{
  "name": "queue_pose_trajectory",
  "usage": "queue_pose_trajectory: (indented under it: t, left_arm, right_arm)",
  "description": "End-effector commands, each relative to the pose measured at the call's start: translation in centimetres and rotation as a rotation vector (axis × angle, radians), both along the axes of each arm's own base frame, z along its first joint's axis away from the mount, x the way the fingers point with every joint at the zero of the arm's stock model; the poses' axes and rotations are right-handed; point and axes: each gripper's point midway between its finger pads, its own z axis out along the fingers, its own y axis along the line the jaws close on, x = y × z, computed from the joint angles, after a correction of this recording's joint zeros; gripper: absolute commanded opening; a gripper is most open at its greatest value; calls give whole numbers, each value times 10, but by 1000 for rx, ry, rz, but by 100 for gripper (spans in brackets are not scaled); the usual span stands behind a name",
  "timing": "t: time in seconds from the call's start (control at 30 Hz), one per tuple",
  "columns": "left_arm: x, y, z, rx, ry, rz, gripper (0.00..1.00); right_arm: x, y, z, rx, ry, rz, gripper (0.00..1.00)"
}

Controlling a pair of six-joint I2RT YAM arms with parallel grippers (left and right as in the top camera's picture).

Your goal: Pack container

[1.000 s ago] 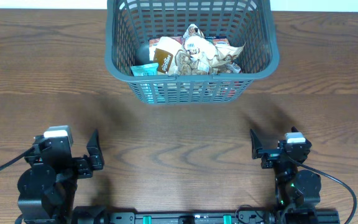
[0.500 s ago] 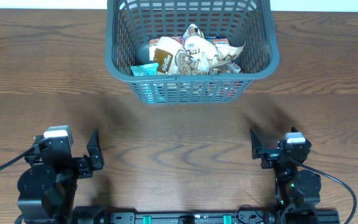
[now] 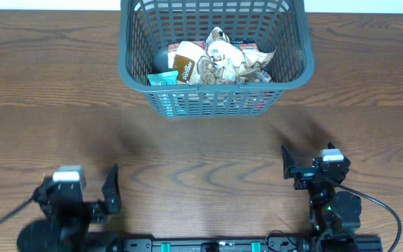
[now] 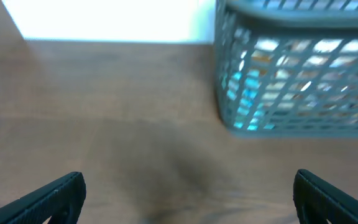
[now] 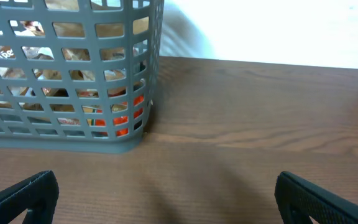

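Overhead: container [image 3: 215, 103], a dark grey lattice basket, sits at the far edge of the counter [image 3: 201, 154], about centred between the arms. Snack packs [image 3: 215, 61] are piled inside on the base, brown, white and teal wrappers, all below the rim. Left end effector [image 3: 91, 194] is at the near left edge, somewhat blurred; right end effector [image 3: 308, 166] is at the near right edge. Both are well apart from the container and nothing is held. A cable [image 3: 387, 213] loops off the right arm base.

Left wrist: soft focus. Fingers [image 4: 55, 196] sit in the bottom corners, spread wide, with only bare counter between them. Container is at upper right, and a teal pack [image 4: 244, 93] shows through the lattice.

Right wrist: fingers [image 5: 23, 196] are likewise in the bottom corners, spread wide and empty. Container corner is at upper left, standing on the counter, with an orange-red pack [image 5: 120, 118] visible through the lower slots.
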Motion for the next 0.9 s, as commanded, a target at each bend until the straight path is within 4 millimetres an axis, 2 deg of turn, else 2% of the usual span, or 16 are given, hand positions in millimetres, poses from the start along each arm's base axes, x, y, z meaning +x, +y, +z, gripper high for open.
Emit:
queue_pose_trajectory:
  t: [0.0,0.07,0.17,0.33,0.53,0.7,0.87]
  left_arm:
    - [-12,-3,9,-14,-76,-17,99]
    - [-13,0,10,-8,-112,0,99]
    - [-4,6,10,2,-175,36,99]
    - [23,7,2,25,-255,37,98]
    - [52,6,1,105,-385,21,99]
    - [65,12,-16,147,-405,52,99]
    - [73,15,-44,151,-360,64,99]
  right_arm:
    - [0,-2,0,13,-6,-13,99]
    - [0,-2,0,13,-6,-13,99]
    - [0,-2,0,13,-6,-13,99]
    - [0,-2,0,13,-6,-13,99]
    - [0,-2,0,13,-6,-13,99]
    - [0,-2,0,13,-6,-13,99]
    - [0,-2,0,13,-6,-13,99]
